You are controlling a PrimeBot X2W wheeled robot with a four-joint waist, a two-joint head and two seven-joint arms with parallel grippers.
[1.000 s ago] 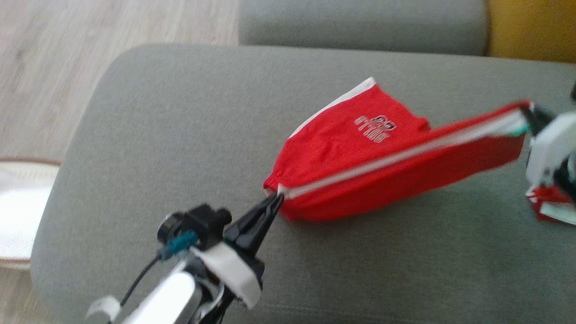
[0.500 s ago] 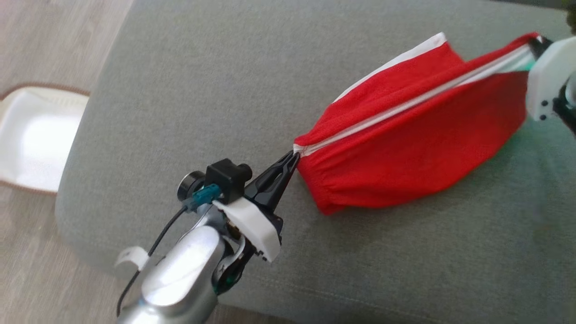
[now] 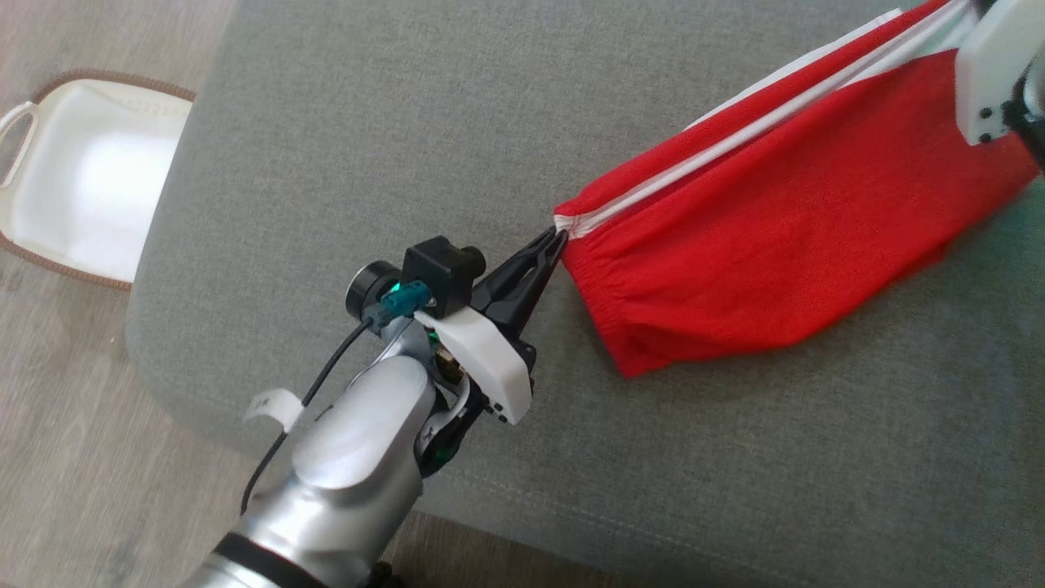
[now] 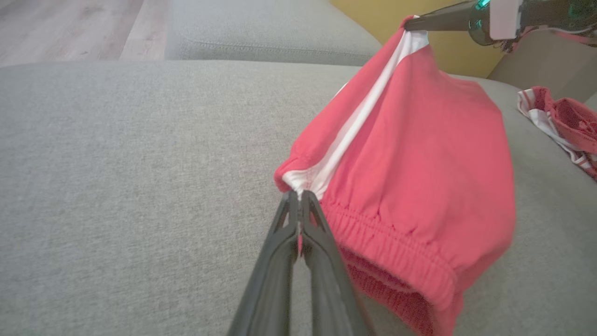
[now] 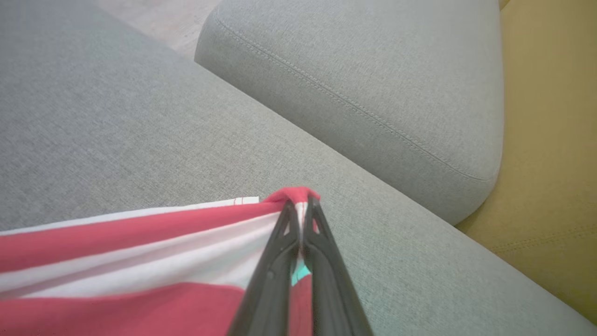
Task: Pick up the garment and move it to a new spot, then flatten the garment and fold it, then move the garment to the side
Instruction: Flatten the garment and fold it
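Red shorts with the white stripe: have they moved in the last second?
Yes, downward toward the grey sofa cushion: the red shorts still hang taut, their far flap, in plain view before, now mostly hidden behind the stripe.

Garment (image 3: 784,220): I read soft matt red knit cloth, white stripe, gathered elastic hem.
Sofa cushion (image 3: 367,122): coarse grey woven fabric, matt.
Left forearm (image 3: 359,441): smooth glossy silver shell.
Left gripper (image 4: 298,193), fingers (image 4: 275,270): dark matt plastic, I'd say.
Floor (image 3: 65,457): pale wood-grain boards.
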